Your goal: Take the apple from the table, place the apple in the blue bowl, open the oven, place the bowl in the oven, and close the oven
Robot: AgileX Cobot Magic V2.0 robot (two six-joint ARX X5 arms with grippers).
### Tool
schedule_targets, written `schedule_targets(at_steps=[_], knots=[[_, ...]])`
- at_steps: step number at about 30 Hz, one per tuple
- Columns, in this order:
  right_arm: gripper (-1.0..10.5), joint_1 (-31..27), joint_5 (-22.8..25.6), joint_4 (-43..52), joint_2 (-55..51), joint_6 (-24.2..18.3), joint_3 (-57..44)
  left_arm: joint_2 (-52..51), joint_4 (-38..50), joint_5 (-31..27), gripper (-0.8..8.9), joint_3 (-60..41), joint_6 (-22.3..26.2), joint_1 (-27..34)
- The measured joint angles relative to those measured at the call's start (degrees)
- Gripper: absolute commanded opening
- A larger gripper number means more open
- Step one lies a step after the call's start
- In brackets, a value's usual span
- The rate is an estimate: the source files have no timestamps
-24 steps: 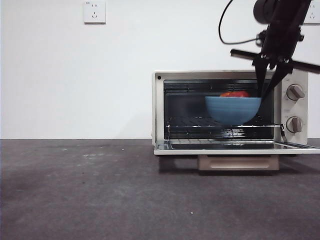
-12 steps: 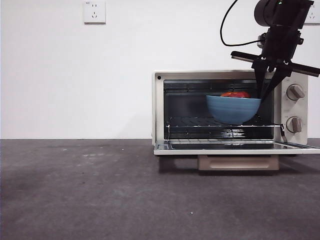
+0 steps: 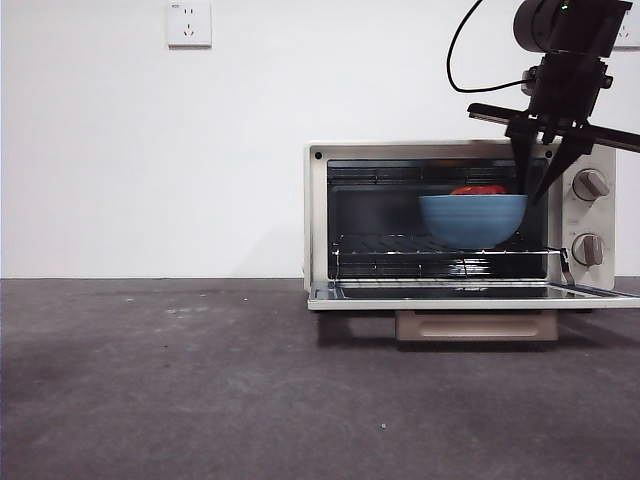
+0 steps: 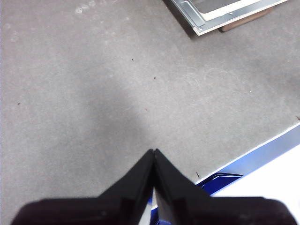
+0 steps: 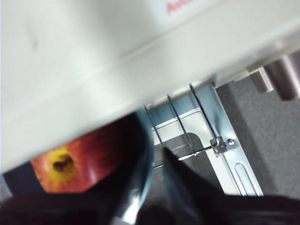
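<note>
Releasing the blue bowl's (image 3: 472, 220) rim, right tool (image 3: 541, 190); its wrist view reveals the apple's (image 5: 82, 161) stem dimple.

A white square wall socket (image 3: 189, 24) sits high on the plain white wall (image 3: 150, 160) behind.

You will find only one trace of lettering: red characters on the cream top of the oven (image 5: 93, 56), cut off by the edge of the right wrist view and not legible. Its front panel beside the knobs (image 3: 590, 184) shows no readable marking.
</note>
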Motion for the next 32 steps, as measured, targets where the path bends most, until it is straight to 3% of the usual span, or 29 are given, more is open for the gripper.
schedule_targets(at_steps=[10, 18, 24, 28, 32], knots=[[1.9, 0.00, 0.26, 0.24, -0.17, -0.76, 0.02, 0.00, 0.00, 1.16, -0.06, 0.00, 0.00, 0.00], [1.9, 0.00, 0.39, 1.53, -5.42, -3.76, 0.02, 0.00, 0.66, 1.18, -0.06, 0.00, 0.00, 0.00], [1.9, 0.00, 0.46, -0.42, -12.85, -9.75, 0.04, 2.03, 6.12, 2.08, -0.07, 0.00, -0.22, 0.00], [1.8, 0.04, 0.46, -4.02, -19.76, -14.99, 0.04, 6.43, 12.85, 6.25, -0.07, 0.00, -0.90, 0.00], [1.1, 0.07, 1.07, -8.07, -27.67, -18.45, 0.07, 12.07, 21.00, 10.32, -0.08, 0.00, -0.90, 0.02]])
